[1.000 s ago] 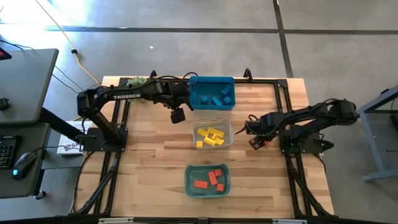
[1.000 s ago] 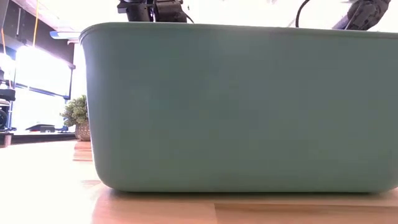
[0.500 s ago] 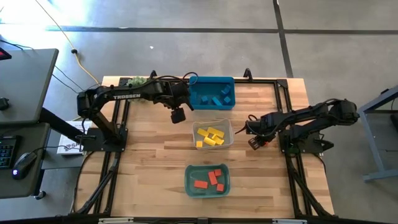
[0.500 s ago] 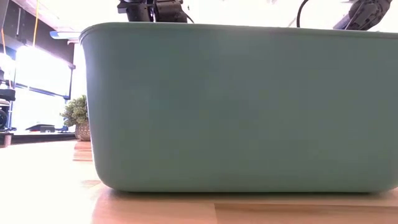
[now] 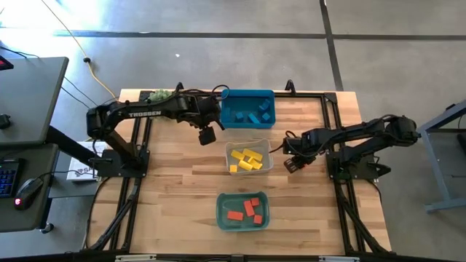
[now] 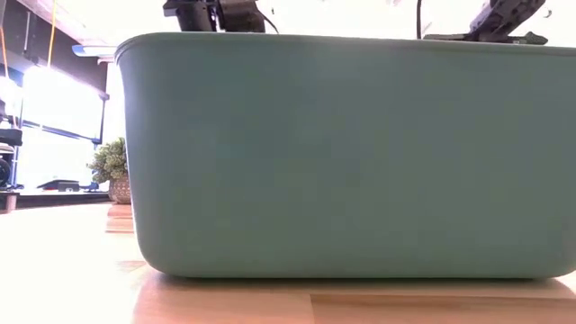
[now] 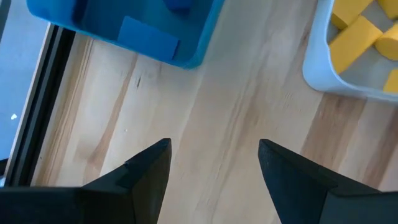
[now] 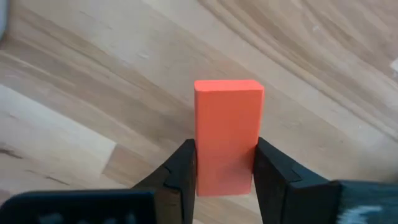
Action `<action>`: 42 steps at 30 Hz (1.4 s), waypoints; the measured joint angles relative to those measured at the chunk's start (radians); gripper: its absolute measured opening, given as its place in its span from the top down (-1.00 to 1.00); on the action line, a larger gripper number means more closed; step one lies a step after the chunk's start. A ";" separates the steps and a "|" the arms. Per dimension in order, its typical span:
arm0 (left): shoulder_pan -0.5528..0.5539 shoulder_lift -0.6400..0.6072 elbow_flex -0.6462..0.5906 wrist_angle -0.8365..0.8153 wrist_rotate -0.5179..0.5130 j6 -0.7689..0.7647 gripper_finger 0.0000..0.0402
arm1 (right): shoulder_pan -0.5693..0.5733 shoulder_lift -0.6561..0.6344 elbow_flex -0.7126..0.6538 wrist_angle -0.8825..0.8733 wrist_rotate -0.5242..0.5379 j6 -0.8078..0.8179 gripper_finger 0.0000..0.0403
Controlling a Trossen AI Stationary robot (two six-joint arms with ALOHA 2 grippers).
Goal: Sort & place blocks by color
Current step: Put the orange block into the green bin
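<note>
My right gripper (image 5: 290, 164) is shut on a red block (image 8: 227, 134), a short bar, just right of the clear bin (image 5: 270, 154) that holds yellow blocks (image 5: 247, 158). My left gripper (image 5: 208, 135) hangs open over bare wood between the blue bin (image 5: 247, 92) and the clear bin, with nothing between its fingers (image 7: 149, 168). Blue blocks (image 5: 256, 115) lie in the blue bin. Red blocks (image 5: 249, 209) lie in the teal bin (image 5: 219, 211) near the table's front. My right gripper pinches the red block's two long sides (image 8: 200, 163) between its two fingers. The fingers come from above, pointing down, and cross the bar. Its ends point sideways over the table.
The teal bin's wall (image 6: 342, 153) fills the low view, with both arms only just showing above its rim. A small potted plant (image 5: 159, 94) stands at the table's far left corner. Black frame rails (image 5: 331, 124) run along the table's sides. Bare wood lies between the bins.
My right gripper has gone toward the table's left edge, closer to the clear bin, and risen a little, taking the red block along. My left gripper has kept still.
</note>
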 joint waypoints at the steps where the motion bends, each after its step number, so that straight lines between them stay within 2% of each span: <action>1: 0.000 -0.014 -0.011 0.000 0.001 0.000 -0.15 | 0.000 0.000 0.009 -0.004 0.001 0.001 0.53; 7: 0.000 -0.129 -0.076 0.009 0.000 0.001 -0.15 | 0.007 0.000 0.064 -0.049 0.008 0.055 0.53; 13: 0.000 -0.256 -0.168 0.065 0.001 -0.001 -0.15 | 0.061 0.000 0.149 -0.081 0.032 0.131 0.53; 29: 0.000 -0.606 -0.495 0.314 0.074 -0.103 -0.15 | 0.214 -0.002 0.464 -0.079 0.274 0.253 0.53; 37: 0.000 -0.723 -0.566 0.370 0.111 -0.103 -0.15 | 0.293 0.042 0.478 0.244 0.260 0.126 0.53; 42: 0.000 -0.799 -0.647 0.480 0.117 -0.103 -0.15 | 0.344 0.154 0.478 0.403 0.137 0.048 0.53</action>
